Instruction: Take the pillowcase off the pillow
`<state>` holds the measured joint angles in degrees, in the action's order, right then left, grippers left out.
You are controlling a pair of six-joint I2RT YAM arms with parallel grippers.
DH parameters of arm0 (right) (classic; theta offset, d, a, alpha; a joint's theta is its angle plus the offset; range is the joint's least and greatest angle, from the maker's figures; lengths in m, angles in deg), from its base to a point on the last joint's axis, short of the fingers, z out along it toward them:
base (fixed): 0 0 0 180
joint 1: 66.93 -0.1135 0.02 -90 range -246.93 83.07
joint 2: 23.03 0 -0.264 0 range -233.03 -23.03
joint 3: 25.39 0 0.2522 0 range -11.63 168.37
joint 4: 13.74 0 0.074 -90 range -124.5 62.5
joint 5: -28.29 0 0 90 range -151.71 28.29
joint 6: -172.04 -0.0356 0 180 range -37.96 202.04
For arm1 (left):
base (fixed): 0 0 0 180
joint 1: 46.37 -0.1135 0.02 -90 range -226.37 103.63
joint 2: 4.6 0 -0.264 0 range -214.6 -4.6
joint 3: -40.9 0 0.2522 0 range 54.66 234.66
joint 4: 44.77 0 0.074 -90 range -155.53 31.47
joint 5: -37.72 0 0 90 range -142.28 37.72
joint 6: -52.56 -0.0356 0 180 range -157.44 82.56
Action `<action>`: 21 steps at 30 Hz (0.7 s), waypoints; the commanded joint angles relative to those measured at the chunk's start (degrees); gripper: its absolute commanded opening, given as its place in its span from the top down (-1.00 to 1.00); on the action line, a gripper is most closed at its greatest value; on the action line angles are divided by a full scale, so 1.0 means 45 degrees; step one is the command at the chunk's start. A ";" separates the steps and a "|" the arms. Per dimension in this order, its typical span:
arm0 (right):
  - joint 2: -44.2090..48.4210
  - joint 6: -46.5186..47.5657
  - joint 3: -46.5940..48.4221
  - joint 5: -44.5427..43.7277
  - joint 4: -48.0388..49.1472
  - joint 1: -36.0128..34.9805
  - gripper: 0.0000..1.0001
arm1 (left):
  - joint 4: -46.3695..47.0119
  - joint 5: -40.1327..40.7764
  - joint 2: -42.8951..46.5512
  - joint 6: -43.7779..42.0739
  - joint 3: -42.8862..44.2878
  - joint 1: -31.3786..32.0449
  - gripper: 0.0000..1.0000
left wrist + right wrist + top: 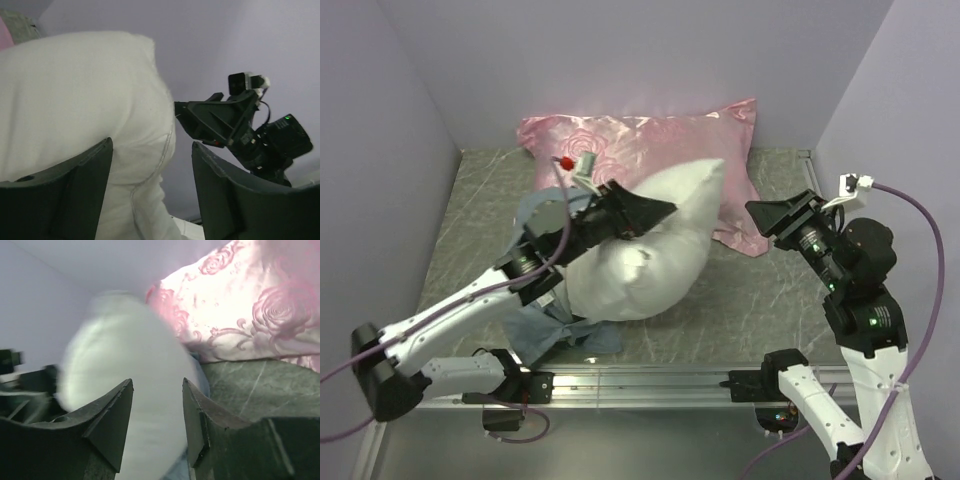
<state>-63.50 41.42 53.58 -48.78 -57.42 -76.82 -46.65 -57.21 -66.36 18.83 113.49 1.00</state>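
The white pillow [640,270] lies almost bare in the middle of the surface [770,300], directly under and just ahead of the left pincer [655,212]. In the left wrist view it bulges past the near finger [65,195] and fills the space in front. The blue-grey pillowcase [575,338] sits bunched behind that pincer, under its arm, wrapping only the pillow's near end. The left pincer [150,145] stands with its jaws apart, grasping nothing. The right pincer [760,220] hangs off the pillow's far side, apart from it, jaws also spread and empty. From the right wrist, the pillow [120,365] shows blurred straight ahead of the right pincer [157,382]. A pink rose-patterned pillow [650,135] lies beyond both pincers against the back wall.
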 commanded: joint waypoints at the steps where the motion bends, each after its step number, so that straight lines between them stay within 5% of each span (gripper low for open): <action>1: 0.0087 0.0159 0.0645 -0.0138 -0.0734 -0.0107 -0.05 | -0.0727 0.1934 -0.2149 -0.0356 0.0011 0.0622 -0.44; 12: 0.0145 0.1000 -0.0717 -0.0570 -0.1421 -0.0107 -0.17 | -0.1094 0.1759 -0.2702 -0.1957 0.2218 0.0722 -0.69; 21: 0.0847 0.1214 -0.4076 -0.0801 -0.0912 -0.0809 -0.21 | -0.8902 0.8513 -0.0013 -0.0924 0.2672 0.0450 -0.70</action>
<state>-61.55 45.64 38.19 -51.36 -63.62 -78.88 -71.54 -32.51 -71.76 13.17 125.80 3.86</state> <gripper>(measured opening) 0.602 0.845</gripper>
